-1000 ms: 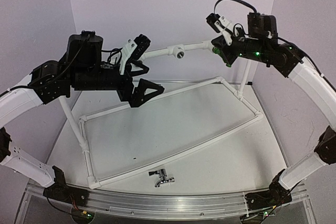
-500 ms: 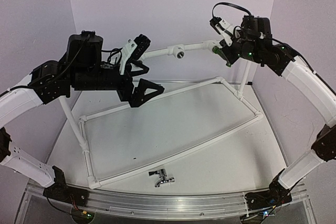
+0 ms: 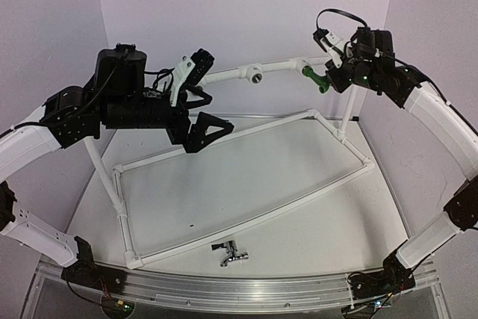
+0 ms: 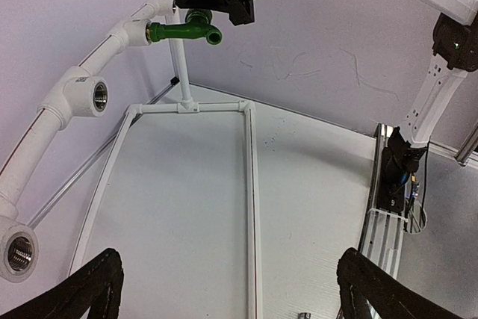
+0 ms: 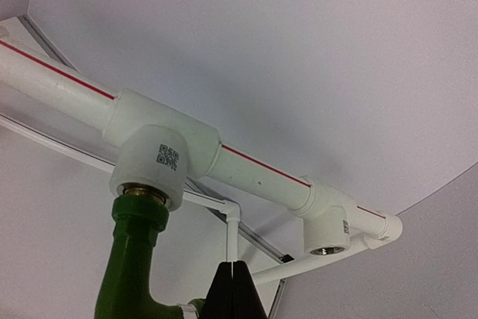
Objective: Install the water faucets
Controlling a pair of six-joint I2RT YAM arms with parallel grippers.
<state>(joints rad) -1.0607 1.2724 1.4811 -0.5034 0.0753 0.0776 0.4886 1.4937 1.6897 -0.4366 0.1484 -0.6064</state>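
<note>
Tabletop (image 3: 246, 177) carries white pipe frame (image 3: 254, 216). My left fingers (image 4: 93, 289) spread wide, empty, over left edge. My right fingers (image 5: 235, 293) pressed together, empty, just beside green faucet (image 5: 134, 274) seated in raised socket, far right corner. Chrome faucet (image 3: 229, 253) lies mid near edge.

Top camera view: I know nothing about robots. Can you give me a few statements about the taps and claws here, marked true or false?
1. The green faucet sits in a white pipe socket. True.
2. The chrome faucet is fitted in a socket too. False: it lies on the table, near the arm bases.
3. The left gripper is open and empty. True.
4. The right gripper is clamped around the green faucet. False: its fingers are shut beside it, holding nothing.
5. The middle socket holds a faucet. False: it is empty.
</note>
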